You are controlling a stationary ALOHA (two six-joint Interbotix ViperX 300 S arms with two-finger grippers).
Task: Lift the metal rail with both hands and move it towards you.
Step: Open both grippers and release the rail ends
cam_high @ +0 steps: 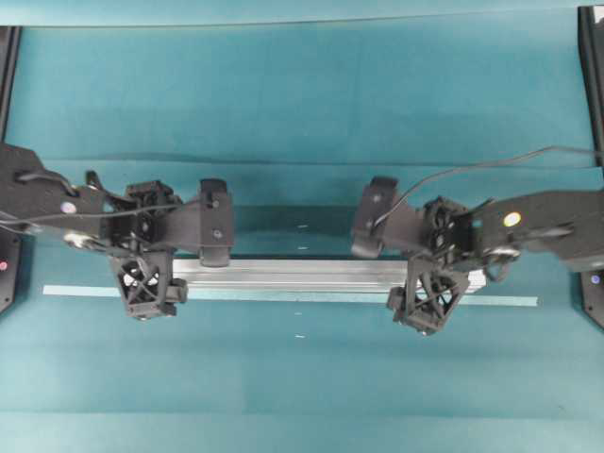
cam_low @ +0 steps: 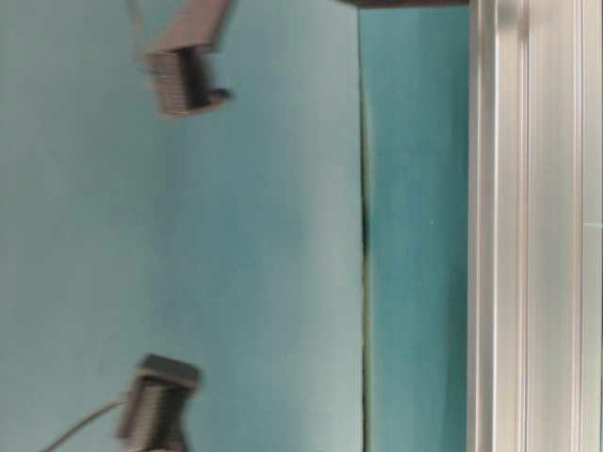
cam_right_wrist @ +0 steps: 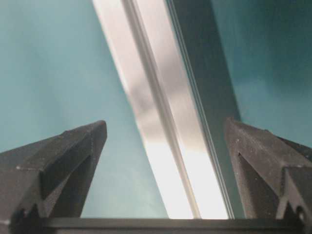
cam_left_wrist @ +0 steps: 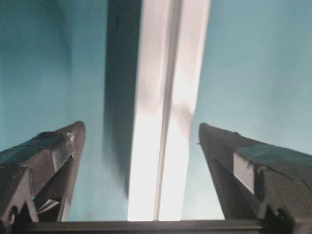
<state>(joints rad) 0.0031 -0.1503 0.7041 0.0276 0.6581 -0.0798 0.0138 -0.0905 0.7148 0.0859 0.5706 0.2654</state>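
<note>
The metal rail point(cam_high: 302, 274) is a long silver grooved bar lying crosswise on the teal mat. My left gripper point(cam_high: 144, 285) is over its left end and my right gripper point(cam_high: 427, 297) is over its right end, both pointing down. In the left wrist view the rail point(cam_left_wrist: 163, 146) runs between the open jaws of the left gripper point(cam_left_wrist: 140, 126), with teal gaps on both sides. In the right wrist view the rail point(cam_right_wrist: 165, 136) runs slanted between the open jaws of the right gripper point(cam_right_wrist: 165, 123), also untouched. It also shows at the right of the table-level view point(cam_low: 532, 235).
A thin pale-blue tape strip point(cam_high: 85, 292) lies just in front of the rail, longer than it on both sides. A seam in the mat point(cam_low: 363, 235) runs parallel to the rail. Black frame posts point(cam_high: 8, 57) stand at the far corners.
</note>
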